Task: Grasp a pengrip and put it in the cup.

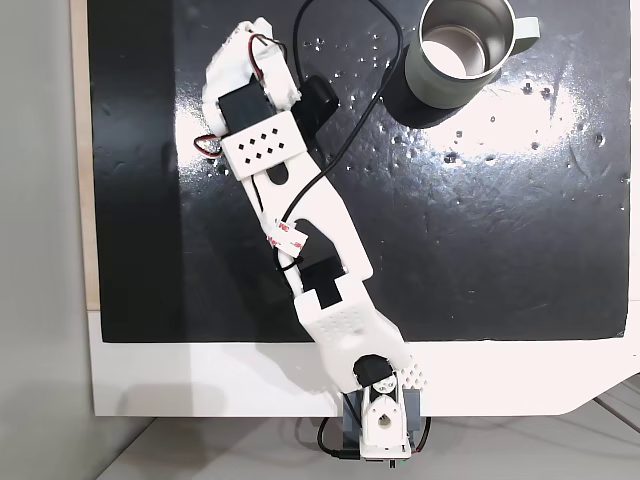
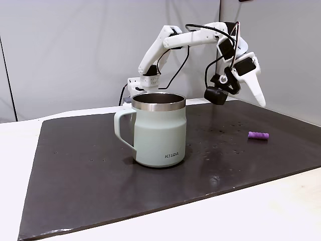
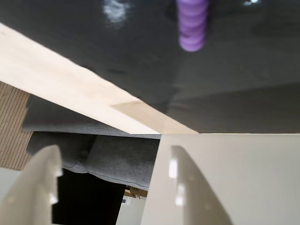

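Jaws (image 3: 112,183) stand apart and hold nothing: in the wrist view the two pale fingers rise from the bottom edge with a clear gap between them, the left one (image 3: 40,180) narrow and notched, the right one (image 3: 187,187) broader. Beyond their tips the purple ribbed pengrip (image 3: 191,24) lies on the dark mat (image 3: 243,84), at the top of that view and well apart from both fingers. In a fixed view from the side, the white arm (image 2: 165,42) climbs from its base (image 2: 143,83) at the far edge of the bench, bends forward at the elbow and turns its wrist downward, so that the jaws (image 2: 253,93) hang in the air above the mat, tips pointing down to the right; the pengrip (image 2: 258,135) lies on the mat below and slightly right of them, not touched. The grey-green cup (image 2: 159,129) stands upright near the front of the mat, handle to the left, well apart from the pengrip. From above, the arm (image 1: 300,200) stretches diagonally up and left from its base (image 1: 378,420), with the cup (image 1: 462,55) at upper right.
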Action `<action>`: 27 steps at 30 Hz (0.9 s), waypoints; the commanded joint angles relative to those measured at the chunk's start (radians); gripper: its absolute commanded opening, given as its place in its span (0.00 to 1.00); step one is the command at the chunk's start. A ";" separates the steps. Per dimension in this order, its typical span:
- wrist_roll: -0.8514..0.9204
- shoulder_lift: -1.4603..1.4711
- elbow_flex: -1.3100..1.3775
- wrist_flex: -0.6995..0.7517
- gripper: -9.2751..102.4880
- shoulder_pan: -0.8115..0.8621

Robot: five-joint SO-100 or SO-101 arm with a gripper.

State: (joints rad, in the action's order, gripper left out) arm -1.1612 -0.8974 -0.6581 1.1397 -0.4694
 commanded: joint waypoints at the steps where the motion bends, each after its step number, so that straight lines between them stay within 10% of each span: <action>1: -0.043 0.002 0.078 -0.026 0.36 -0.025; 27: -0.072 0.227 0.071 -0.098 0.31 -0.026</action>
State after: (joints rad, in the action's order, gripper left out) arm -1.2349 -0.6688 -0.6489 1.0538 -0.5047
